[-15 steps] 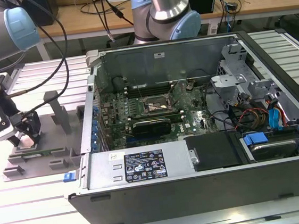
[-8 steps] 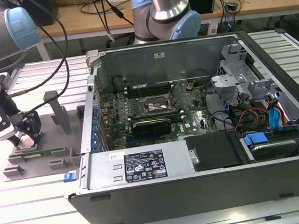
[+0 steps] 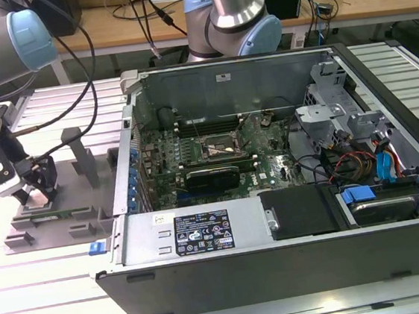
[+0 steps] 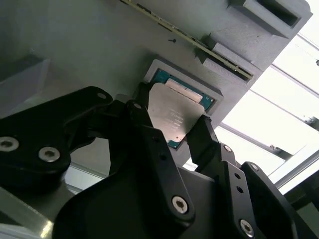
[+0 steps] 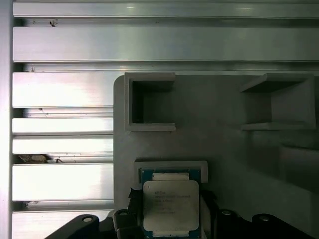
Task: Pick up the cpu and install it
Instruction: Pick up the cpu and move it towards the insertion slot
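The gripper (image 3: 39,193) stands over the grey fixture (image 3: 69,217), at 9 o'clock from the open case (image 3: 203,240) in the exterior view. The cpu (image 4: 174,112) lies flat in the fixture's shallow square pocket, metal top up. In the second wrist view the fingers (image 4: 154,144) are closed to the chip's width, one against each of two opposite edges, and seem to have hold of it; it has not left the pocket. The chip looks light, stiff and thin, with a smooth lid that gives little friction. Its underside contacts are likely delicate, so the bare side edges are the right place to grip, squarely and gently. The socket (image 3: 218,148) sits mid-board inside the case.
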{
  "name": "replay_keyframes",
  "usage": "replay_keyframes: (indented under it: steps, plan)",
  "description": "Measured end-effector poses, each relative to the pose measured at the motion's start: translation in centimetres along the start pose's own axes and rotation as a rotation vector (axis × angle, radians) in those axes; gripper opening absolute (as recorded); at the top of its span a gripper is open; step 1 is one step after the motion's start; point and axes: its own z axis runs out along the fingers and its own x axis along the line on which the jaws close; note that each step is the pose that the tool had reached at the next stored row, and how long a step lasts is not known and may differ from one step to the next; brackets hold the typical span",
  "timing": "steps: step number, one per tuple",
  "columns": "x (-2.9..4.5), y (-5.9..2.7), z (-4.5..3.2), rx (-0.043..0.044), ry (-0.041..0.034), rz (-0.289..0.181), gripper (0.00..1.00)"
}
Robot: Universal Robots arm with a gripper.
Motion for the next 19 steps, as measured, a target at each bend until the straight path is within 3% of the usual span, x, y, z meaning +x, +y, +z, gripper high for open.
replay_keyframes:
  steps: [5,8,19]
  plan:
    - [-0.05,0.05,-1.53,-0.0001,-0.0001,0.000,0.54]
    - [-0.09,0.10,-3.07,0.0000,-0.0001,0.000,0.54]
    - [-0.21,0.23,-7.07,0.0017,-0.0008,0.000,0.54]
